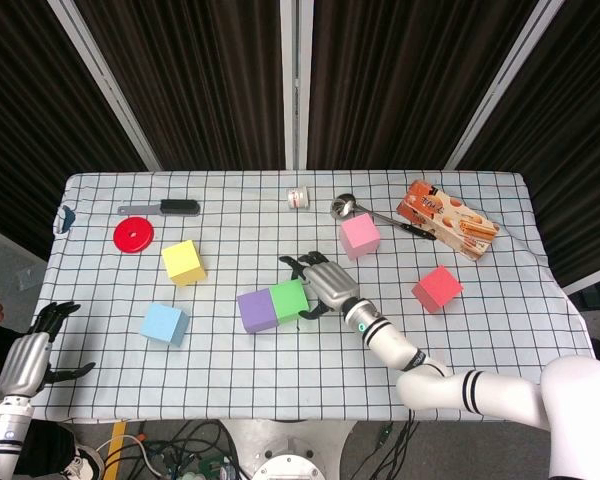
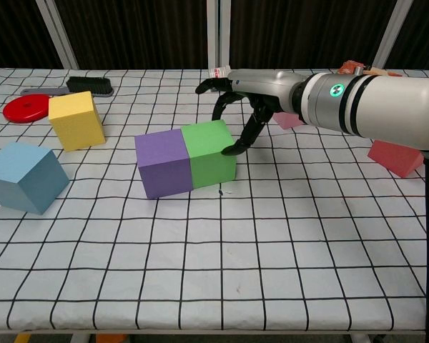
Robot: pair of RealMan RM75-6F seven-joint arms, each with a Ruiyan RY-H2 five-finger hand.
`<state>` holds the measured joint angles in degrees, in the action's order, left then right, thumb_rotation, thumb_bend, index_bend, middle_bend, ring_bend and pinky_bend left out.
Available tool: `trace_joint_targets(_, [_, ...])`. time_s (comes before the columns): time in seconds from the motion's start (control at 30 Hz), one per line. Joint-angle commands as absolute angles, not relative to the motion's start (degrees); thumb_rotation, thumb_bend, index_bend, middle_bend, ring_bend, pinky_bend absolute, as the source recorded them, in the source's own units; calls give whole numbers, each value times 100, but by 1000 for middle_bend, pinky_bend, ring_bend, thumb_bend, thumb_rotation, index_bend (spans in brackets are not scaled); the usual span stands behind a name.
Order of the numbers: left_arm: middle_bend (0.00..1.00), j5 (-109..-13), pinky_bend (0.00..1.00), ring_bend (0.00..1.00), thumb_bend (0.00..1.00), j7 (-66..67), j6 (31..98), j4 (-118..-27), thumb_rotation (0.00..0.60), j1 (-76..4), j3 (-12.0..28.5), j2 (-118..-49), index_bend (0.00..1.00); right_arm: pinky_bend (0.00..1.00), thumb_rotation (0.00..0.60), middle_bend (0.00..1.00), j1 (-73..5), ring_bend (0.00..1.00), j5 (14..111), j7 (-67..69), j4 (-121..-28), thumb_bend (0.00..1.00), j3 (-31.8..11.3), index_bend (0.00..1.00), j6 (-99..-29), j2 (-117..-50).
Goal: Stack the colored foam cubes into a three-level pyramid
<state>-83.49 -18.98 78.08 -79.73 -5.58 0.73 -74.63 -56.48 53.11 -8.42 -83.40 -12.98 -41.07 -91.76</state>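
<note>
Right hand (image 2: 243, 100) spread, grasping nothing, fingertips touching green cube (image 2: 209, 153) beside purple cube (image 2: 162, 163).

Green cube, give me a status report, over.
Right hand fingers spread, one fingertip on green cube. Green flush against purple cube. Left hand idle over table's left edge.

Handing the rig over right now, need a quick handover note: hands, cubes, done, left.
Right hand: fingers spread, a fingertip against the green cube, holding nothing.
Left hand: over the table's near left corner, open, idle.
Green cube sits flush against the purple cube mid-table. Yellow cube and blue cube lie apart to the left; pink cube and red cube to the right.
Done: two base cubes side by side.
Left: third base cube, then the second and top levels. Nothing is stacked yet.
</note>
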Motion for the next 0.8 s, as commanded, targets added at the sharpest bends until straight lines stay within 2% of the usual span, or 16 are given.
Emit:
trace_joint_targets(0.03, [104, -8349, 220, 7, 31, -1907, 7809, -7977, 600, -555, 72, -7461, 158, 0, 600, 537, -5655, 102, 5281, -855, -8347, 158, -1295, 0, -4116, -9189])
trace_joint_targets(0.43, [104, -8346, 220, 7, 32, -1929, 7786, -7982, 600, -557, 64, -7443, 158, 0, 600, 535, -5699, 100, 5109, -873, -8317, 137, -1304, 0, -4098, -9236])
trace_joint_targets(0.5, [104, -8346, 220, 7, 31, -1916, 7778, -7981, 600, -558, 60, -7450, 158, 0, 600, 475, -5718, 77, 5079, -882, -8320, 101, -1284, 0, -4027, -9202])
trace_joint_targets(0.6, [104, -8356, 220, 7, 31, -1894, 7779, -7989, 600, -557, 52, -7459, 158, 0, 600, 290, -5744, 9, 5048, -865, -8336, 37, -1273, 0, -3926, -9137])
trace_joint_targets(0.67, [104, -8356, 220, 7, 32, -1883, 7788, -7993, 600, -555, 54, -7457, 158, 0, 600, 198, -5761, 0, 5005, -859, -8345, 7, -1268, 0, -3870, -9097])
trace_joint_targets(0.8, [105, -8346, 220, 8, 31, -1850, 7824, -8021, 600, -544, 71, -7452, 158, 0, 600, 138, -5780, 0, 4928, -827, -8379, 0, -1277, 0, -3837, -9047])
